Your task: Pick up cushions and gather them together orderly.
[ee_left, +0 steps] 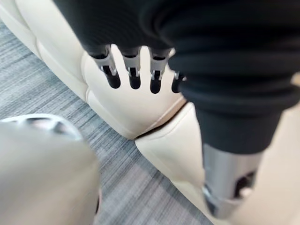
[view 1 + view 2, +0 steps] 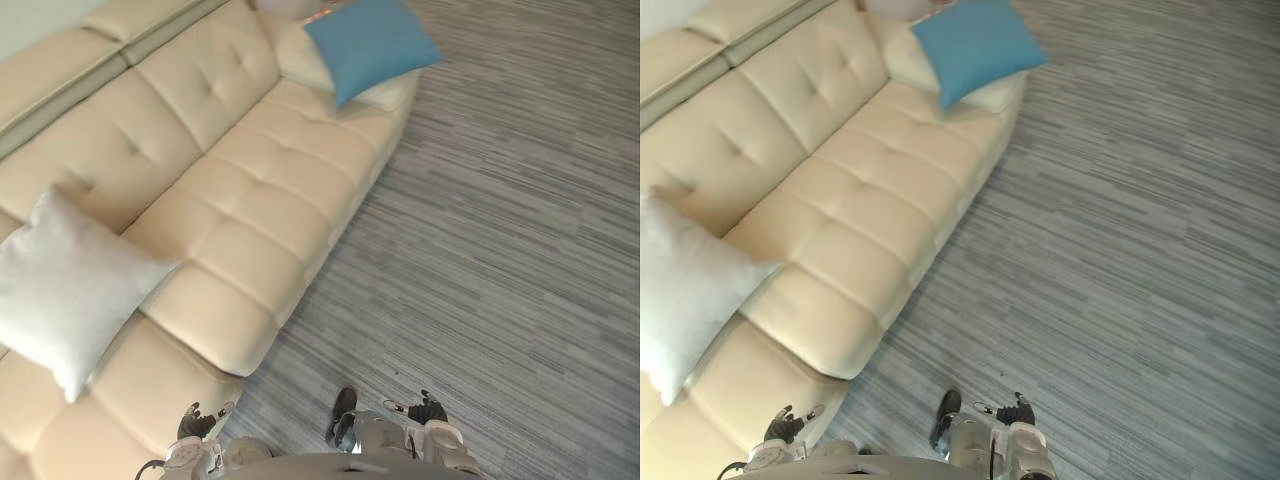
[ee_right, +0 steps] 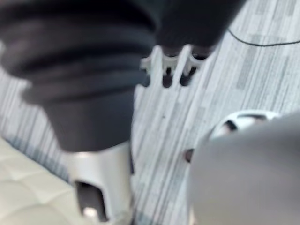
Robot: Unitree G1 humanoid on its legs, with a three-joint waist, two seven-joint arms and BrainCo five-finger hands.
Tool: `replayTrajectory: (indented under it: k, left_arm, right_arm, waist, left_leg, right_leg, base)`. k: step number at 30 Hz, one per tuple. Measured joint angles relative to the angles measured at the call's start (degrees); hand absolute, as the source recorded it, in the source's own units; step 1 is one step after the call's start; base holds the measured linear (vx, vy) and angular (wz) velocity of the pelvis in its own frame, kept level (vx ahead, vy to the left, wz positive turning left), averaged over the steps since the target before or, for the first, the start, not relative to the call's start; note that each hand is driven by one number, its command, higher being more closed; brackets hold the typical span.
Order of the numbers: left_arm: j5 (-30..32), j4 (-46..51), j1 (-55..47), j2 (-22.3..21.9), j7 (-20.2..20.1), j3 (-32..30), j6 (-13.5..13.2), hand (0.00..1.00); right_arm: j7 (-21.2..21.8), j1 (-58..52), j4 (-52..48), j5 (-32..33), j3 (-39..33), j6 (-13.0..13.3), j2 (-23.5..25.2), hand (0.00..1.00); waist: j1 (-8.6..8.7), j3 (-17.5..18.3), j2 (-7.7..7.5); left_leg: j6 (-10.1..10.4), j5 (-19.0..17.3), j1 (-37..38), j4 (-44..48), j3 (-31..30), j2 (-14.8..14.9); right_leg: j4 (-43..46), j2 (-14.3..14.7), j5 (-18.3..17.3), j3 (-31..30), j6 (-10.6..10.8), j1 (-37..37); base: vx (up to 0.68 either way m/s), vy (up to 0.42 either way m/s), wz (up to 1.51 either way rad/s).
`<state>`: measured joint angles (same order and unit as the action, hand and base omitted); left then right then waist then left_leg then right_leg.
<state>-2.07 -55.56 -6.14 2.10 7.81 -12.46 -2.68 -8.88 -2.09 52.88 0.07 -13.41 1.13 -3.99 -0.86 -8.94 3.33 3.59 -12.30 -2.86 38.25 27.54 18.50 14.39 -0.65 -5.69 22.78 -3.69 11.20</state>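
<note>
Cream sofa (image 2: 270,190) runs from near left to far, beside a grey striped floor (image 2: 500,250). A white cushion (image 2: 65,285) leans on its near left part. At the far end a blue cushion (image 2: 368,45) lies on a cream cushion (image 2: 300,62), well apart from the white one. The left hand (image 1: 134,70) hangs by the sofa's front edge, fingers straight and a little spread, holding nothing. The right hand (image 3: 167,65) hangs over the floor, fingers loose, empty

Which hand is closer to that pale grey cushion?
Left. The left hand hangs beside the sofa near the pale grey cushion; the right hand hangs over the carpet, farther off.
</note>
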Motion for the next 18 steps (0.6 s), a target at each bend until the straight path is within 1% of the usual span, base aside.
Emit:
replayTrajectory:
  k: [1, 2, 3, 4, 5, 6, 7, 8, 9, 10, 11, 12, 13, 14, 15, 16, 17, 18]
  left_arm:
    - [0.02, 0.1, -0.21, 0.1, 0.01, 0.01, 0.01, 0.0]
    - [0.01, 0.14, -0.32, 0.09, 0.02, -0.04, 0.03, 0.0]
    - [0.02, 0.2, -0.41, 0.07, 0.04, -0.09, 0.08, 0.0]
    - [0.02, 0.6, -0.45, -0.08, 0.09, -0.07, 0.14, 0.0]
    - [-0.07, 1.41, -0.7, -0.41, 0.16, -0.11, 0.06, 0.0]
    - [-0.07, 2.06, -0.89, -0.42, 0.17, 0.01, 0.02, 0.0]
    - [-0.07, 3.02, -1.35, -0.52, 0.17, 0.08, 0.08, 0.0]
    - [-0.06, 3.47, -1.87, -0.67, 0.17, 0.15, 0.06, 0.0]
    - [-0.05, 3.74, -2.21, -1.22, 0.21, 0.07, 0.2, 0.0]
    - [-0.05, 3.88, -2.4, -1.39, 0.27, 0.07, 0.21, 0.0]
    - [-0.04, 4.31, -2.58, -1.52, 0.31, 0.08, 0.21, 0.0]
    - [-0.02, 4.54, -2.97, -1.61, 0.37, 0.07, 0.18, 0.0]
    - [0.01, 4.33, -3.18, -1.7, 0.44, 0.05, 0.2, 0.0]
    - [-0.04, 4.24, -3.89, -1.7, 0.45, -0.66, 0.2, 0.0]
    - [-0.03, 4.31, -4.16, -1.38, 0.5, -1.4, 0.19, 0.0]
    - [-0.05, 4.18, -4.42, -1.02, 0.53, -1.63, 0.18, 0.0]
    - [-0.06, 3.55, -4.68, -0.13, 0.62, -1.98, 0.2, 0.0]
    - [-0.01, 2.59, -4.64, 0.84, 0.65, -1.81, 0.4, 0.0]
  right_arm:
    - [-0.12, -0.21, -0.2, 0.25, 0.26, -0.02, -0.23, 0.0]
    - [-0.16, -0.42, -0.37, 0.33, 0.27, -0.01, -0.36, 0.0]
    - [-0.28, -0.67, -0.53, 0.6, 0.26, 0.0, -0.45, 0.0]
    - [-0.42, -0.73, -1.29, 0.72, 0.27, -0.03, -0.36, 0.0]
    - [-0.49, -1.41, -2.56, 0.71, 0.3, -0.12, 0.11, 0.0]
    - [-0.51, -1.42, -2.58, 0.71, 0.36, -0.11, 0.21, 0.0]
    - [-0.54, -1.35, -2.5, 0.72, 0.37, -0.15, 0.31, 0.0]
    - [-0.72, -1.34, -2.71, 0.72, 0.74, -0.15, 0.89, 0.0]
    - [-1.44, -1.19, -2.85, 0.84, 0.85, -0.12, 1.07, 0.0]
    - [-1.86, -1.27, -2.9, 1.31, 0.78, -0.12, 1.2, 0.0]
    - [-2.08, -1.27, -2.88, 2.01, 0.54, -0.13, 1.25, 0.0]
    - [-2.25, -1.2, -2.79, 2.35, -0.28, -0.12, 1.26, 0.0]
    - [-2.41, -1.19, -2.62, 2.39, -0.29, -0.13, 1.49, 0.0]
    - [-2.4, -1.12, -2.59, 2.38, -0.27, -0.12, 1.88, 0.0]
    - [-2.4, -1.54, -2.6, 2.37, -0.28, -0.12, 2.67, 0.0]
    - [-2.41, -2.26, -2.51, 2.37, -0.31, -0.12, 2.86, 0.0]
    - [-2.38, -2.68, -2.45, 2.37, -0.36, -0.14, 3.71, 0.0]
    - [-2.22, -2.64, -3.0, 2.37, -0.37, -0.01, 4.57, 0.0]
  waist:
    - [-0.47, -0.97, 0.39]
    - [-0.52, -1.04, 0.48]
    - [-0.68, -1.12, 0.74]
    - [-0.94, -1.17, 0.76]
    - [-1.67, -1.3, 0.59]
    - [-2.12, -1.38, 0.45]
    - [-2.68, -1.49, 0.27]
    - [-2.84, -1.65, 0.35]
    - [-3.18, -1.82, 0.15]
    - [-3.79, -1.84, 0.12]
    - [-4.54, -1.81, 0.18]
    - [-5.16, -1.67, 0.39]
    - [-5.71, -1.67, 0.01]
    - [-5.73, -1.03, -0.41]
    - [-5.82, -0.2, -1.5]
    - [-6.22, 0.2, -2.53]
    - [-6.55, 0.65, -4.53]
    - [-5.75, 1.13, -5.88]
  left_leg:
    - [-1.37, 0.62, -3.68, 11.56, -3.99, 3.05]
    - [-1.52, -0.06, -4.72, 14.39, -5.49, 3.07]
    - [-1.09, -1.21, -6.44, 17.46, -7.97, 2.27]
    - [-0.69, -2.31, -8.41, 18.92, -10.55, 0.44]
    - [-0.45, -3.32, -10.72, 17.9, -12.74, -2.36]
    - [-0.41, -3.92, -12.23, 16.27, -14.04, -4.19]
    - [-0.53, -4.1, -14.2, 12.68, -15.13, -6.21]
    - [-0.38, -4.12, -16.02, 8.02, -15.31, -7.57]
    - [-0.35, -3.57, -17.3, 0.13, -16.07, -9.29]
    - [0.24, -2.46, -17.6, -6.11, -16.82, -10.45]
    - [0.75, -0.33, -17.63, -14.66, -17.96, -11.53]
    - [1.26, 1.82, -17.1, -21.63, -19.58, -11.74]
    - [0.84, 4.45, -16.97, -22.39, -20.25, -11.78]
    - [-0.79, 6.43, -17.12, -21.66, -21.22, -12.69]
    - [-1.86, 7.12, -16.98, -19.75, -20.75, -13.65]
    - [-2.07, 7.2, -16.24, -19.19, -19.23, -14.04]
    - [-3.46, 6.18, -14.31, -19.1, -16.67, -15.4]
    - [-4.06, 3.7, -11.62, -18.61, -14.96, -17.14]
  right_leg:
    - [0.58, 1.93, -1.03, -2.52, -1.04, -1.98]
    - [0.88, 2.31, -1.39, -3.47, -1.29, -2.45]
    - [1.15, 2.86, -1.94, -5.05, -1.84, -3.43]
    - [1.27, 3.13, -2.35, -6.78, -1.98, -4.38]
    - [1.23, 3.3, -2.67, -9.23, -2.13, -4.95]
    - [1.18, 3.3, -2.89, -10.68, -2.3, -5.08]
    - [0.9, 3.3, -2.92, -12.45, -2.27, -5.16]
    - [-0.1, 3.32, -2.91, -13.45, -2.29, -5.58]
    - [-1.01, 3.32, -2.91, -15.2, -2.28, -5.9]
    - [-1.66, 3.33, -2.93, -16.31, -2.26, -6.12]
    - [-2.44, 3.55, -3.09, -17.62, -1.97, -6.34]
    - [-3.29, 4.23, -3.28, -19.33, -1.65, -6.71]
    - [-3.17, 4.31, -3.67, -20.82, -0.98, -6.82]
    - [-2.81, 4.15, -4.5, -22.85, 0.18, -6.87]
    - [-0.17, 3.19, -6.7, -24.81, 1.87, -5.82]
    - [2.29, 2.27, -8.31, -26.02, 3.24, -5.19]
    - [9.6, 0.51, -10.55, -27.06, 6.86, -3.74]
    - [23.41, -1.88, -11.51, -26.94, 11.86, -0.04]
  base:
    - [0.15, -0.105, -1.01]
    - [0.16, -0.067, -0.96]
    - [0.14, -0.008, -0.74]
    - [0.17, 0.005, -0.96]
    - [0.19, 0.029, -0.94]
    - [0.18, 0.071, -0.99]
    - [0.14, 0.08, -0.89]
    - [0.17, 0.103, -0.96]
    - [0.16, 0.093, -0.84]
    - [0.22, 0.132, -0.89]
    - [0.32, 0.193, -0.95]
    - [0.34, 0.212, -1.05]
    - [0.4, 0.254, -1.03]
    - [0.39, 0.258, -1.01]
    - [0.39, 0.266, -0.93]
    - [0.4, 0.252, -0.96]
    - [0.41, 0.228, -0.78]
    - [0.42, 0.212, -0.53]
